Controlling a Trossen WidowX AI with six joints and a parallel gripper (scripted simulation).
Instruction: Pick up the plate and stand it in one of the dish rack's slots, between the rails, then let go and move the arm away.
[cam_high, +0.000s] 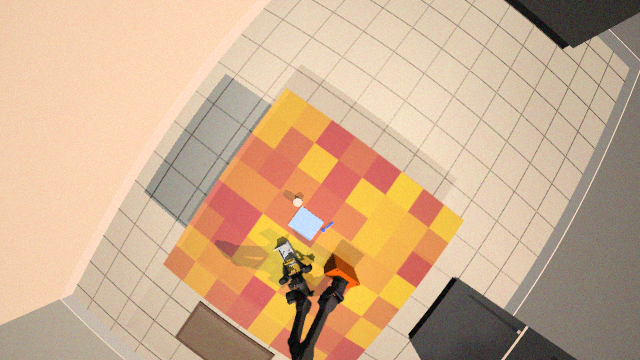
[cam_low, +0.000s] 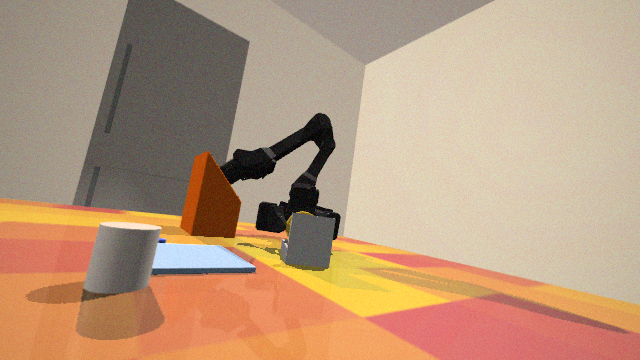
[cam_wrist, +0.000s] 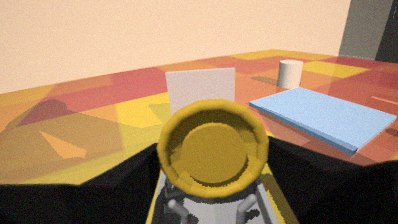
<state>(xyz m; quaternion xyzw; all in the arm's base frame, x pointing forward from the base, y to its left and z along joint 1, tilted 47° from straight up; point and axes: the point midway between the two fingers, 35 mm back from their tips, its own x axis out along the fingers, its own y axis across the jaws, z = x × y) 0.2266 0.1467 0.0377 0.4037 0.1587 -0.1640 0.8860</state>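
The yellow round plate (cam_high: 291, 267) (cam_low: 289, 226) (cam_wrist: 214, 152) is held upright, its dished face toward the wrist camera. My gripper (cam_high: 294, 270) (cam_wrist: 211, 145) is shut on it, with one black finger at each side. The light grey dish rack (cam_high: 285, 249) (cam_low: 311, 242) (cam_wrist: 200, 89) has a tall end panel beyond the plate; its rails show below the plate in the wrist view. The plate is over the arm's side of the rack. In the exterior view the end panel hides most of it. Whether its lower rim is between rails cannot be told.
A light blue board (cam_high: 306, 223) (cam_low: 205, 259) (cam_wrist: 325, 117) lies beside the rack, with a white cylinder (cam_high: 297, 202) (cam_low: 123, 257) (cam_wrist: 290, 74) past it. A small blue item (cam_high: 327, 227) lies near the board. An orange block (cam_high: 341, 270) (cam_low: 212, 200) stands close to the arm.
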